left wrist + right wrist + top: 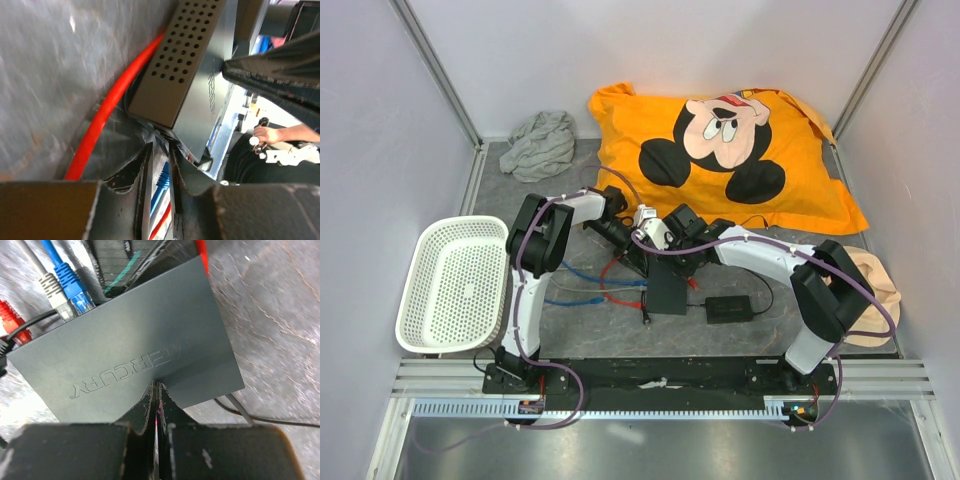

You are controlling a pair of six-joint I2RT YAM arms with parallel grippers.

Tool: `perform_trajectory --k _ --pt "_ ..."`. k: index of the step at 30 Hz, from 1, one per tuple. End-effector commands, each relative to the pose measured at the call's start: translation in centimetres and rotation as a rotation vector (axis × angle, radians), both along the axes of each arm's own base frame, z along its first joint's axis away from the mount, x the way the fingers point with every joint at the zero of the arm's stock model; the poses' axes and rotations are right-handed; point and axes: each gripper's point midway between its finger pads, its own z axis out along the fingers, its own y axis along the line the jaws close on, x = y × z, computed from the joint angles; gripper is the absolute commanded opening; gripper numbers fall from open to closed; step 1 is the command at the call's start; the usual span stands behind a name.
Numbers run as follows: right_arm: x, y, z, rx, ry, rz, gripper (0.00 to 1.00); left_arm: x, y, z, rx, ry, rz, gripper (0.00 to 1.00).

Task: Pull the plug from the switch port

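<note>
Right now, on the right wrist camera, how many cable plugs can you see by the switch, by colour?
blue plug: 1
grey plug: 1
red plug: 1
Total: 3

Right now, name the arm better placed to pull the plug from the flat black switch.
Left. The left tool is by the blue ribbed plug at the flat black switch's socket edge; the right tool, shut, only touches its top.
</note>
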Motion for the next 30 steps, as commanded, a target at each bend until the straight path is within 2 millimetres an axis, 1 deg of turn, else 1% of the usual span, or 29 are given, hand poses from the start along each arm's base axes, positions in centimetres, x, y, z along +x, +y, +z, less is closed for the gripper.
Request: perform_trajectory --k 1,3,4,5,7,8,10,11,13,15,18,22,24,25,27,28,30 --pt "0.0 -2.8 -1.4 -0.142 0.006 -0.009 0.0 1.1 -2.8 1.8 -0.073 0.01 -0.007 0.26" --pt "0.3 -2.7 -0.7 -0.134 -0.008 -0.008 0.0 1.1 -2.3 1.8 -0.052 -0.022 -0.014 0.29" --pt "0.2 -2.6 -0.4 -0.131 -0.003 -0.006 0.0 1.1 -2.1 2.5 -0.051 -0.046 -0.016 0.29" --pt "0.3 -2.3 0.1 -0.119 -0.01 -0.001 0.0 0.7 -1.7 2.3 -0.037 -0.051 -0.017 0.31" --pt "0.1 -1.8 0.8 -0.092 -0.004 0.016 0.0 0.6 -1.1 2.9 -0.035 -0.073 -0.006 0.33" --pt "0.1 -1.7 0.9 -0.085 -0.002 0.016 0.0 0.2 -0.8 3.3 -0.028 -0.085 -0.002 0.33" --pt "-0.3 -1.6 0.9 -0.076 0.009 0.026 0.0 0.2 -0.4 3.8 -0.038 -0.111 0.001 0.33" --pt "-0.4 -1.6 0.7 -0.079 0.013 0.028 0.0 -0.2 -0.3 4.1 -0.057 -0.112 -0.004 0.32" --pt "-0.6 -1.7 0.3 -0.081 0.025 0.031 0.0 -0.7 -0.3 4.2 -0.069 -0.094 -0.008 0.29" --pt "-0.8 -1.8 0.0 -0.085 0.033 0.032 0.0 -1.1 -0.4 4.1 -0.086 -0.06 -0.01 0.27" --pt "-1.0 -1.9 -0.3 -0.088 0.037 0.034 0.0 -1.3 -0.3 3.4 -0.074 -0.045 -0.013 0.29" --pt "-1.2 -2.0 -0.4 -0.09 0.039 0.034 0.0 -0.7 -0.1 2.3 -0.037 -0.058 -0.013 0.32" --pt "-1.2 -2.1 -0.3 -0.089 0.036 0.033 0.0 -0.4 -0.3 2.0 -0.031 -0.058 -0.012 0.33" --pt "-1.4 -2.3 -0.5 -0.093 0.041 0.033 0.0 -0.4 -0.3 1.5 -0.027 -0.044 -0.013 0.33" --pt "-1.5 -2.4 -0.5 -0.094 0.04 0.035 0.0 -0.4 -0.6 1.6 -0.051 -0.027 -0.011 0.33" --pt "-1.7 -2.6 -0.6 -0.098 0.043 0.033 0.0 -0.5 -0.6 1.3 -0.057 -0.013 -0.014 0.34" --pt "-1.9 -2.8 -0.7 -0.1 0.045 0.034 0.0 -0.8 -0.8 1.3 -0.074 0.009 -0.016 0.36"
